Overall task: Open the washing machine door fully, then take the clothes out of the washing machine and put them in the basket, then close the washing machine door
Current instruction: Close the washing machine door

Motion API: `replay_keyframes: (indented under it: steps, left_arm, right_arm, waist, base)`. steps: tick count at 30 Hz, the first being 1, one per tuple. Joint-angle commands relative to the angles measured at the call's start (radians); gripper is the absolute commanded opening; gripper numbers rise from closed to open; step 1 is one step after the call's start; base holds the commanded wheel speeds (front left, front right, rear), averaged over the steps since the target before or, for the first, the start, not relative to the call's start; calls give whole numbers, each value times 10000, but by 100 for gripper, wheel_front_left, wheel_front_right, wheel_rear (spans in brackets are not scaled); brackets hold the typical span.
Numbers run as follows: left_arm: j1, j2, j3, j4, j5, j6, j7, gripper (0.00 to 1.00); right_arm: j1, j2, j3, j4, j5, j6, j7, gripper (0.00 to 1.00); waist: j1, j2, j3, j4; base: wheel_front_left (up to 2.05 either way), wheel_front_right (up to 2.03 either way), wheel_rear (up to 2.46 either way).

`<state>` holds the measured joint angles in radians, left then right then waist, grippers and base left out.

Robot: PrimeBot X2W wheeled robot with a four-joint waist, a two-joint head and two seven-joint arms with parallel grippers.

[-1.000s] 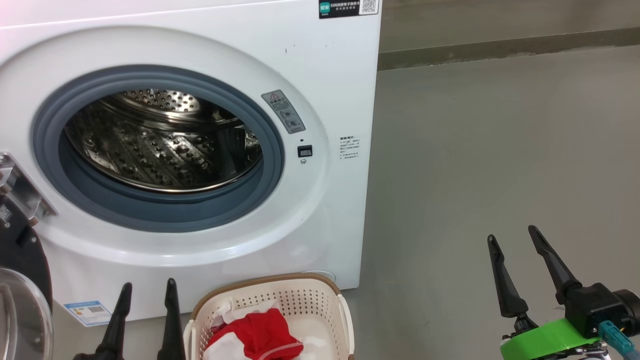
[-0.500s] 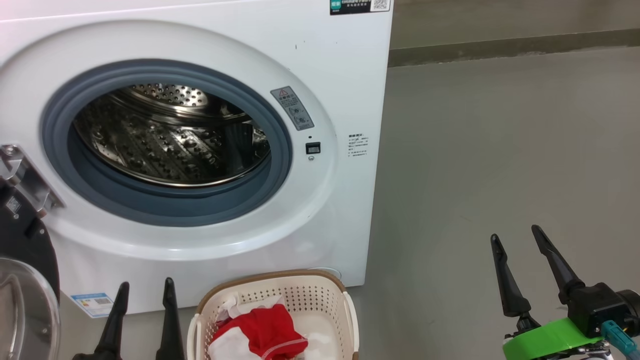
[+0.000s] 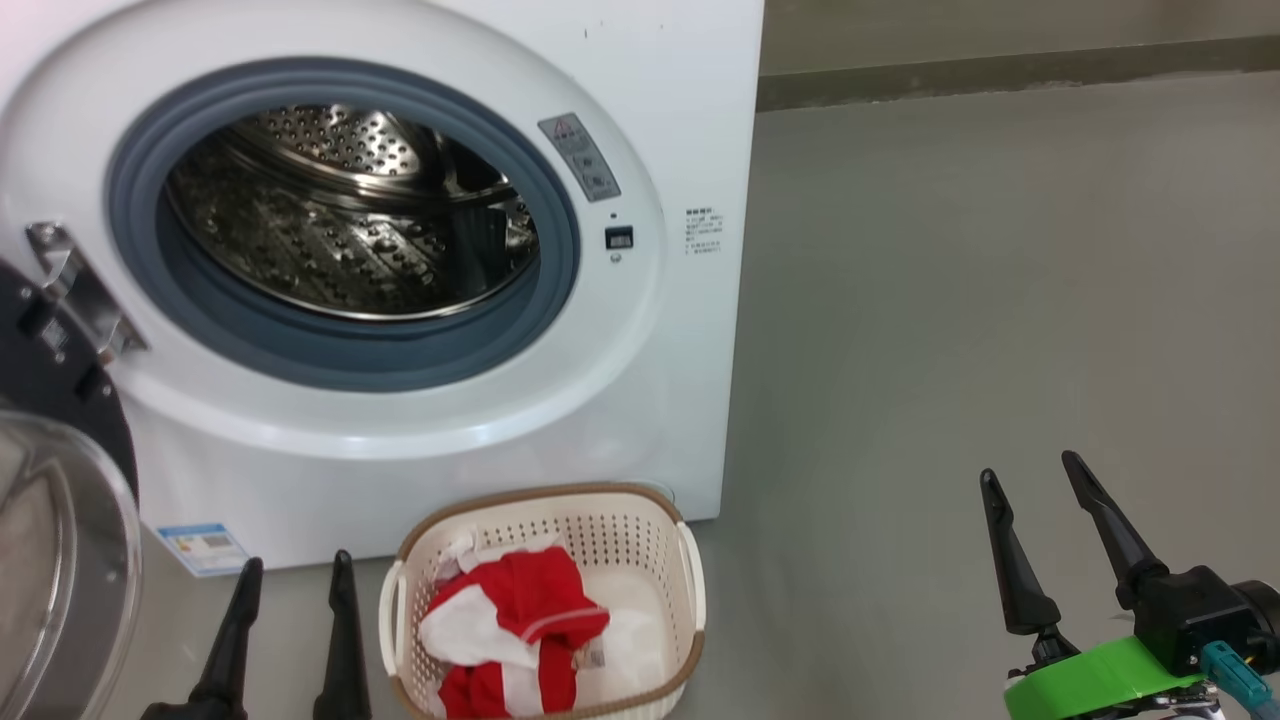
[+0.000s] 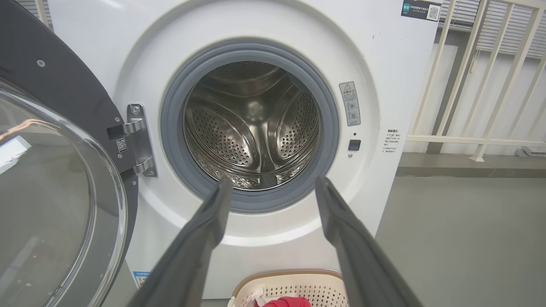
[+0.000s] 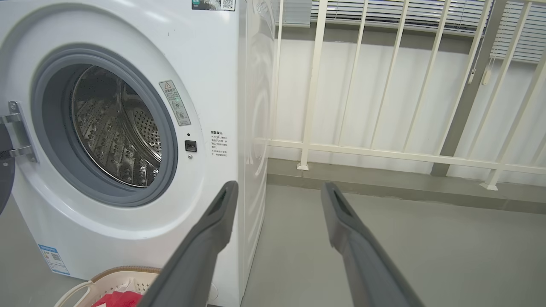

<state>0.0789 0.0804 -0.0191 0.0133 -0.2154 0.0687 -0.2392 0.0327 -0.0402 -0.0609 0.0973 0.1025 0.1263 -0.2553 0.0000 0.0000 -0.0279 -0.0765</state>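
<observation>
The white washing machine (image 3: 640,80) stands with its steel drum (image 3: 350,220) bare inside the grey-blue ring. Its black door (image 3: 45,520) with the clear glass bowl hangs swung out at the left, also in the left wrist view (image 4: 51,187). Red and white clothes (image 3: 515,625) lie in the cream basket (image 3: 690,590) on the floor before the machine. My left gripper (image 3: 295,565) is open, just left of the basket, holding nothing. My right gripper (image 3: 1030,465) is open over bare floor far to the right.
Grey floor (image 3: 950,300) stretches right of the machine. A cream railing (image 5: 384,149) and a white wall run behind it. A low grey kerb (image 3: 1000,60) lines the back. A small blue label (image 3: 205,545) sits low on the machine's front.
The camera has moved: the machine sits higher in the picture and the basket shows more fully, and more of the door's glass shows at the left. Both grippers keep their places, still open.
</observation>
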Motion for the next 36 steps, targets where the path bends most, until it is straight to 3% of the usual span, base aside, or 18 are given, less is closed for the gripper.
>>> replay_keyframes:
  steps: [1,10,22,36]
  left_arm:
    - [-166,142,279,-333,-61,-49,-62,100]
    - [-122,170,180,-535,-124,-150,-133,100]
    - [-171,170,139,-423,-88,30,-161,100]
    - [-235,206,74,-534,17,336,-13,100]
  right_arm:
    - [-212,-100,205,-231,-84,44,-65,100]
    - [-216,-100,182,-185,-96,44,-65,100]
    - [-186,-100,220,-162,-34,44,-65,100]
    - [-155,-100,293,-203,-86,44,-65,100]
  waist:
    - [0,0,7,11]
    - [0,0,42,115]
    - [0,0,44,321]
    - [0,0,3,1216]
  base:
    - [-176,176,0]
    - [-108,108,0]
    - [-7,7,0]
    - [0,0,0]
